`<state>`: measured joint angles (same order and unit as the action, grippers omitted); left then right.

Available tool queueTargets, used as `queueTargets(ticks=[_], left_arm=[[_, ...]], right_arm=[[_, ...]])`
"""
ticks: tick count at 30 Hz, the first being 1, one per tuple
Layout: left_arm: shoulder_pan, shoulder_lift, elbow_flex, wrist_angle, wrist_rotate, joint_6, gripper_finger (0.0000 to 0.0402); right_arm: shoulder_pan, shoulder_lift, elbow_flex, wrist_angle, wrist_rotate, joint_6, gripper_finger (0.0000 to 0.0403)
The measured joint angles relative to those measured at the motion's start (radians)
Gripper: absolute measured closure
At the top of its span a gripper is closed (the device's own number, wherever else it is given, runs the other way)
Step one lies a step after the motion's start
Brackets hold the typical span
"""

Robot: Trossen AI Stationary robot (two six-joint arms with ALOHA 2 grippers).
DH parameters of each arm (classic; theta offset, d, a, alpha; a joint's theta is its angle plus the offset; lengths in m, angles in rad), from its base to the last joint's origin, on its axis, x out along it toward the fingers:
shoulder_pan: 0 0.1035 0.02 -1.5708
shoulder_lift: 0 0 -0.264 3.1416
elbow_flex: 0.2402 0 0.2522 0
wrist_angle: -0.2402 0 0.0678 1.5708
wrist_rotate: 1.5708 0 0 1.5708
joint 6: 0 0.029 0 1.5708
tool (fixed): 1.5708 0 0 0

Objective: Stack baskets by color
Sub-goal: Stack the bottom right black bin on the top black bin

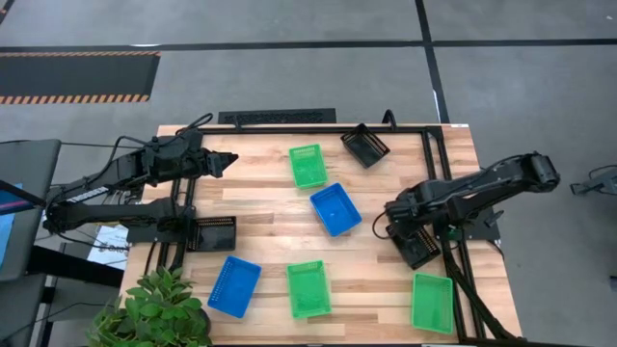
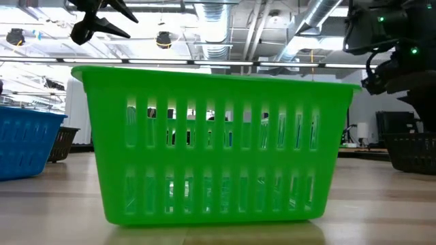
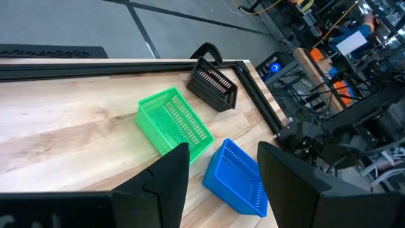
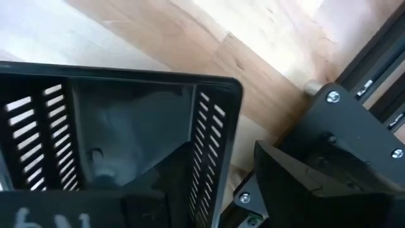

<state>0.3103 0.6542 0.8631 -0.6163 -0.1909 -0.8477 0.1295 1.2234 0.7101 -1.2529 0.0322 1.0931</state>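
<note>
The left gripper (image 1: 229,162) is hanging over the upper left part of the wooden table (image 1: 260,207). Its two fingers (image 3: 171,174) are standing apart and are holding nothing. In the left wrist view they are pointing toward a green basket (image 1: 308,165) and a blue basket (image 1: 335,209), which are lying near each other in the upper middle of the high view without touching. A black basket (image 1: 365,145) is sitting a little to the upper right of them, close to the table's far rail.

The right gripper (image 1: 410,231) is reaching down at the right side of the table, right at another black basket (image 1: 421,253). In the right wrist view, the perforated wall (image 4: 212,158) of this basket is filling the lower left. The gripper is not clamping it; whether it is closing, I cannot tell.

Along the lower edge of the high view three more baskets are lying well apart: a second blue basket (image 1: 234,285) at the lower left, a second green basket (image 1: 308,288) in the middle, which is filling the low view, and a third green basket (image 1: 432,302) at the lower right. A leafy plant (image 1: 154,313) is showing at the lower left corner.
</note>
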Motion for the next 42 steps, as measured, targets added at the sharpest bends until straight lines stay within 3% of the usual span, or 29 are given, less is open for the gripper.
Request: queueTargets(ticks=[8,17,27,42], left_arm=[[0.0,0.0,0.0,0.0,0.0,0.014,0.0228],[0.0,0.0,0.0,-0.001,0.0,0.015,0.0228],[0.0,0.0,0.0,-0.002,0.0,0.038,0.0228],[0.0,0.0,0.0,-0.003,0.0,0.04,0.0228]], right_arm=[[0.0,0.124,0.0,0.059,-0.034,-0.061,0.0248],[-0.019,0.152,0.003,0.086,-0.038,-0.074,0.0388],[-0.182,0.074,0.077,0.083,0.002,-0.163,0.0393],[-0.56,0.074,0.367,0.033,0.134,-0.524,0.0395]])
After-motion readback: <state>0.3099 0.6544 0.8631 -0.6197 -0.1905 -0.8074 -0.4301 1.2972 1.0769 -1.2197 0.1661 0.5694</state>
